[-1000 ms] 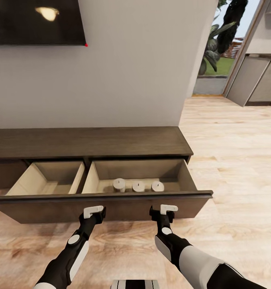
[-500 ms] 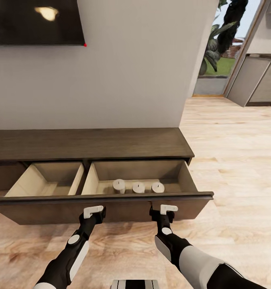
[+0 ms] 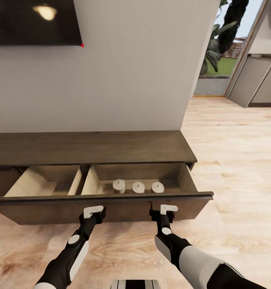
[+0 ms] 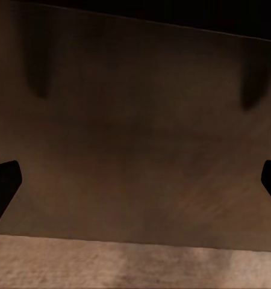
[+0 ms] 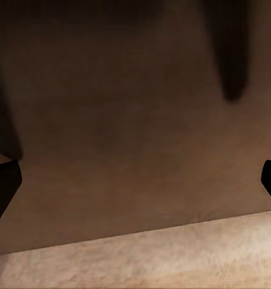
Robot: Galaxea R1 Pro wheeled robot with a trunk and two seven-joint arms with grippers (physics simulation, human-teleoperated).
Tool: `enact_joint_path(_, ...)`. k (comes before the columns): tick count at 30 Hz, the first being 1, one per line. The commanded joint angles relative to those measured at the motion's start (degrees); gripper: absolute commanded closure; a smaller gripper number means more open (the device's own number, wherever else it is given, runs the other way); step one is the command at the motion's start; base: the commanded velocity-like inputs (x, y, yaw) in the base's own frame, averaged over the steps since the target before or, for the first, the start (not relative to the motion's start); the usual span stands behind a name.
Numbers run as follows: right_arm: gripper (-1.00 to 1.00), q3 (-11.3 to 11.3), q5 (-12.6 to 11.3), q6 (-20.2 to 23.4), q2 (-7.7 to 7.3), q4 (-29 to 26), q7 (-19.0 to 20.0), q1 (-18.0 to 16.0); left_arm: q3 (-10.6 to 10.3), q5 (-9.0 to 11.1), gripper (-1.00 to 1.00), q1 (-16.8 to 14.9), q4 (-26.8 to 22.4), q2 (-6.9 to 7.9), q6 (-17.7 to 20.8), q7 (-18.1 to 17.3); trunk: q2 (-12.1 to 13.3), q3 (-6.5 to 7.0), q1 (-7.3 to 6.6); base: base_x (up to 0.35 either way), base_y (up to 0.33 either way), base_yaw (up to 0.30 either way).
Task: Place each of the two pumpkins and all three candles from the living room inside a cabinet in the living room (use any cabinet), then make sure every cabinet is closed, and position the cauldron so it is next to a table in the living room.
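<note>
Both grippers, left (image 3: pixel 94 212) & right (image 3: pixel 164 211), fingers spread apart, pressing drawer front (image 3: pixel 123 208); uneven push risks jamming, toppling candles (image 3: pixel 138 186).

1. The cabinet (image 3: pixel 91 146) stands against the wall (image 3: pixel 131 80), below the screen (image 3: pixel 35 22).
2. Its drawer (image 3: pixel 111 208) is pulled out toward the robot.
3. Three candles (image 3: pixel 138 187) stand in a row in the drawer's right compartment.
4. The left gripper (image 3: pixel 93 210) and right gripper (image 3: pixel 164 209) sit at the drawer front, side by side.
5. A doorway (image 3: pixel 215 60) lies to the right, behind the cabinet.
</note>
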Motion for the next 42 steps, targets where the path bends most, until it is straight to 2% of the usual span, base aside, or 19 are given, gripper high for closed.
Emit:
enact_joint_path(1, -1.0, 0.3, -0.4, -0.3, 0.0, 0.0, -0.3, -0.1, -0.2, 0.5, -1.0, 0.0, 0.0, 0.04, -0.2, 0.3, 0.0, -0.04, 0.01, 0.165, 0.0, 0.0)
enact_joint_path(42, -1.0, 0.3, -0.4, -0.3, 0.0, 0.0, -0.3, -0.1, -0.2, 0.5, -1.0, 0.0, 0.0, 0.04, -0.2, 0.3, 0.0, -0.04, 0.01, 0.164, 0.0, 0.0)
